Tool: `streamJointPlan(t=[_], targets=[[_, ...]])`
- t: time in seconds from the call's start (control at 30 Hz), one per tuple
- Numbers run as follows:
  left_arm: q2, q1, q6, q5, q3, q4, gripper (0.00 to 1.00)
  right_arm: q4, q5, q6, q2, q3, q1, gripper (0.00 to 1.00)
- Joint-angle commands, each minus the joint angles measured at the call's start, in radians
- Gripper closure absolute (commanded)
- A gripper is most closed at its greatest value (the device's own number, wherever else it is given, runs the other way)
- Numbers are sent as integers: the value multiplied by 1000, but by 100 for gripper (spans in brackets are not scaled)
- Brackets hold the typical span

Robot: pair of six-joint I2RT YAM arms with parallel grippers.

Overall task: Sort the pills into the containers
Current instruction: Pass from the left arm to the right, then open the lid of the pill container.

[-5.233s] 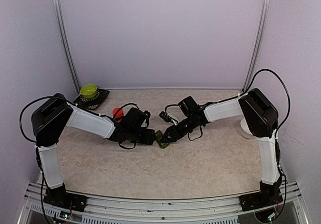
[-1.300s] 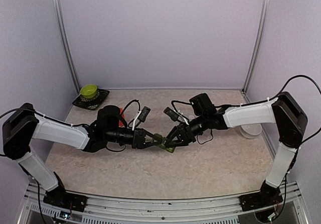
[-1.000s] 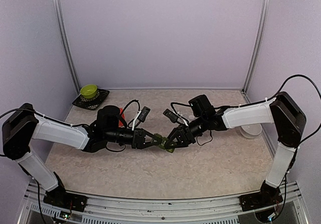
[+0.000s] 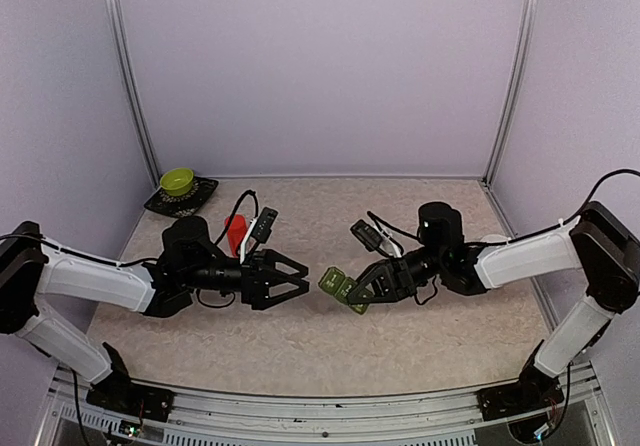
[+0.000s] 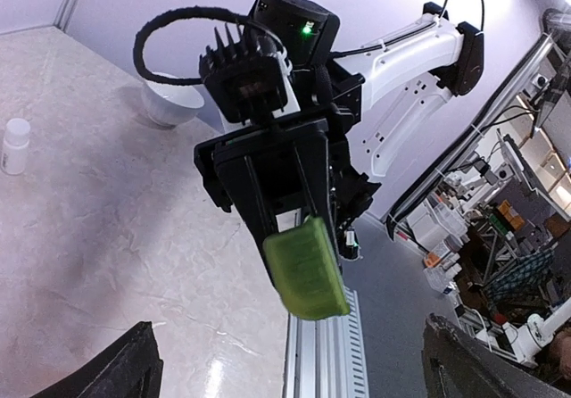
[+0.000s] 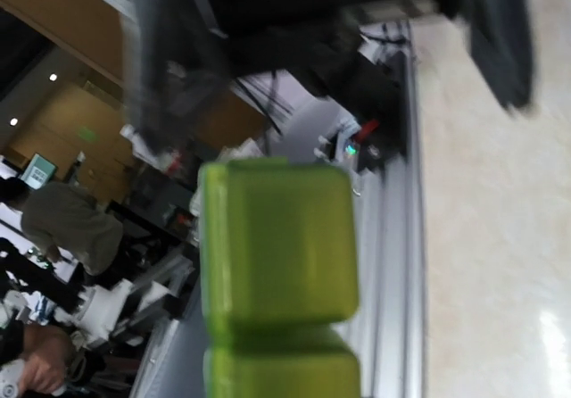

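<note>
Clamping containers (image 4: 338, 288), R end effector (image 4: 370, 288), strip long axis pointing twd L end effector (image 4: 302, 277), jaws apart

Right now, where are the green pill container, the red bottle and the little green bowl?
green pill container (image 4: 339, 288): overhead view, middle of the strip.
red bottle (image 4: 235, 234): overhead view, its visible red side.
green bowl (image 4: 177, 180): overhead view, its hollow inside.

Pale lilac walls (image 4: 320, 66) with metal corner rails (image 4: 125, 76) enclose a beige marbled tabletop (image 4: 320, 351) under even light.
</note>
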Motion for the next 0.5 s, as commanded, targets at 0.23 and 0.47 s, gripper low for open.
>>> streamJointPlan(t=[0.23,0.47], targets=[[-15,-47,409,94,134,-214,1,239,-36,289,-134,-68,60,92],[-50,-85,747,76,135,-280,1,112,-53,249,-203,-81,85,92]])
